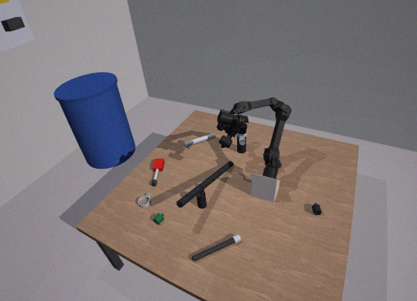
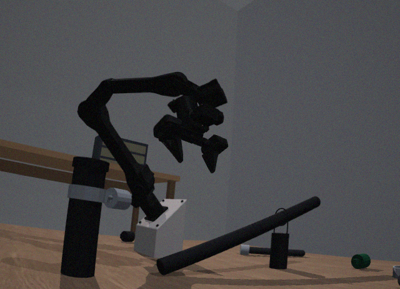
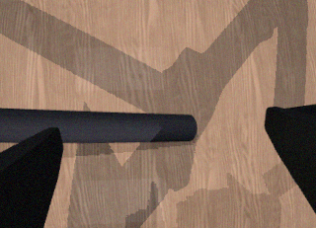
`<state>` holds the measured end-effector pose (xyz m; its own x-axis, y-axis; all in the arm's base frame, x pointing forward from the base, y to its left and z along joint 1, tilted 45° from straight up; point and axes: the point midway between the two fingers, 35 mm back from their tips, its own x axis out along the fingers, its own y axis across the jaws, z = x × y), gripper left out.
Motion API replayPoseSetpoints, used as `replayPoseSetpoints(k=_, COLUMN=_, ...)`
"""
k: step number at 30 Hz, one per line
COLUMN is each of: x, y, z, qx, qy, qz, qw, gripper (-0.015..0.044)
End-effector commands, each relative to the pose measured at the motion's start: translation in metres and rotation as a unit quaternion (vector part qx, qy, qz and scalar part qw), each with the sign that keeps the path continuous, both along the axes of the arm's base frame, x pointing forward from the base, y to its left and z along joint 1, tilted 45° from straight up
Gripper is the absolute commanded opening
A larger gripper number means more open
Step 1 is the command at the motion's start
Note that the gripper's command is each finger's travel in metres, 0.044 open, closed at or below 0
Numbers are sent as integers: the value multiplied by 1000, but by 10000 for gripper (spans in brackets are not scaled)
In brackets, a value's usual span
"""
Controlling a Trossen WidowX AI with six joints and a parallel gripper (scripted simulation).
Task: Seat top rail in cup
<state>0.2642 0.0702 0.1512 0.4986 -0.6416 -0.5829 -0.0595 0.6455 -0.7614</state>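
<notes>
The dark rail slants through the wire loop above the short post. Its end nearer the big post is low at the table, outside the cup; its other end is raised. The grey rail-end cup hangs on the brace band, high on the post, a little below the post cap. My gripper is open and empty, above the rail's low end. In the wrist view that end shows between the fingers, farther down.
The pale robot base stands near the rail. A grey-white tube, a red-headed tool, a ring clamp, a green fitting, a white-capped dark rod and a black fitting lie around.
</notes>
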Motion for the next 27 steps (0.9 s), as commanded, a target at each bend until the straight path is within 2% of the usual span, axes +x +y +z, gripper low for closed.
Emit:
replayPoseSetpoints(k=1, x=-1, y=-24, z=16, qx=-39, qy=106, qz=74, qw=991, gripper=440)
replayPoseSetpoints(k=6, x=-6, y=-51, z=34, qx=-88, qy=222, qz=179, qw=954, gripper=440)
replayPoseSetpoints(k=11, x=-15, y=-76, z=52, qx=-141, qy=313, qz=292, qw=893, gripper=440)
replayPoseSetpoints(k=19, x=-33, y=-105, z=75, qx=-182, qy=356, qz=380, qw=834, gripper=440)
replayPoseSetpoints(k=27, x=-50, y=-123, z=92, qx=-254, qy=401, qz=467, qw=746, gripper=440)
